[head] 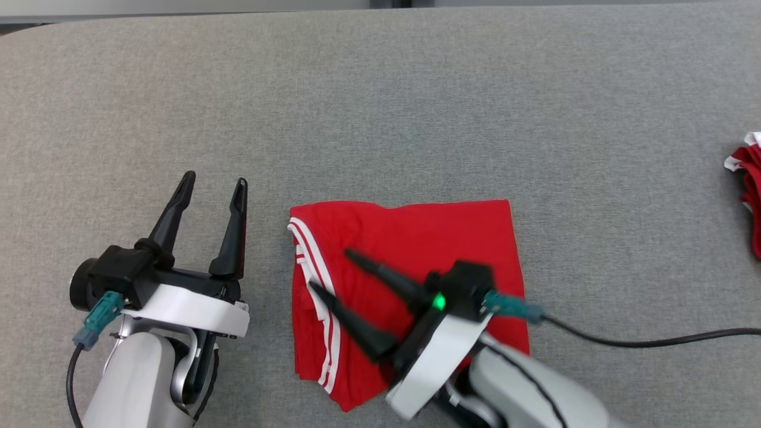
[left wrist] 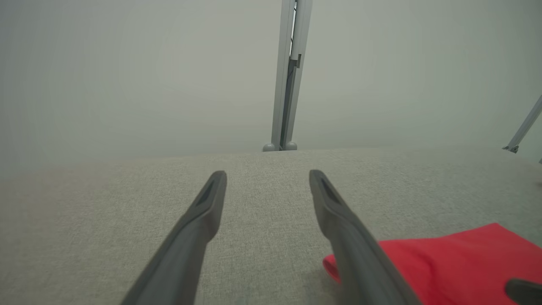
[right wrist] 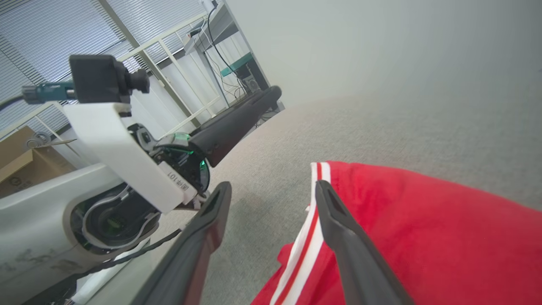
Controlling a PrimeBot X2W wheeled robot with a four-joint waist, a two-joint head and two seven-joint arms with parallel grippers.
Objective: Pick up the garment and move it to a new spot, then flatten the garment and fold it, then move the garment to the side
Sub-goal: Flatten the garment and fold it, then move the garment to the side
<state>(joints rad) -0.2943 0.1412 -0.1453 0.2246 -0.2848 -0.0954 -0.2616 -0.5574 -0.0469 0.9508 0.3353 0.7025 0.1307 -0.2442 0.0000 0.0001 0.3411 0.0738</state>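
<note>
Two tools: both stand with fingers spread and nothing pinched between them.
Left tool (head: 215,178): hovers over bare counter (head: 416,107) just left of the shorts, fingers pointing away from the robot. It seems parked there to stay clear of the cloth yet near its striped edge.
Right tool (head: 330,268): hangs above the shorts, fingers slanted toward the striped left edge. In its own wrist view one finger crosses the white stripes and the other lies over grey counter. The tips do not touch the fabric.
Task's thing: red shorts (head: 416,238) with white side stripes lie on the near middle of the grey cloth-covered counter, between the two arms.
Fold: the shorts make a compact near-square. The stripes run doubled down the left edge, which suggests one half laid over the other. The top and right edges are straight, and a corner sticks out at the bottom.
Stage, as judged: flattening and folding look done, and the move to the side remains.
Next move calls for: a pinch that takes every layer at the striped edge, so the stack travels as one.
Risk: gripping only the top layer would peel the fold open.
Other garment: a red-and-white bundle (head: 750,190) sits at the counter's right edge, well apart. That probably marks where finished pieces go.
Container: a cardboard box (right wrist: 19,163) stands beyond the counter, and its contents are hidden.
</note>
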